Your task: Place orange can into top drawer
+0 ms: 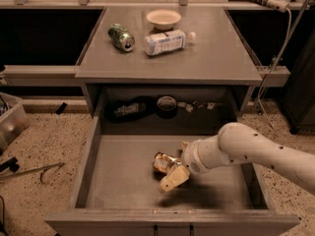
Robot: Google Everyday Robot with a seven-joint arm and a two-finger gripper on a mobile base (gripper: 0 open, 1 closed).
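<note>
Grey metal top drawer [123, 181], orange can [165, 162] lying inside.
Can sits mid-floor, between the gripper [173, 167] fingers [172, 179], which look spread loose around it, arm reaching in from the right.

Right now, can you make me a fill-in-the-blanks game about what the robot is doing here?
1. The top drawer is pulled ____.
2. It holds exactly ____ can, the orange can, with the gripper right by it.
3. Up on the tabletop, the green can lies on its ____.

Missing words: open; one; side.
</note>
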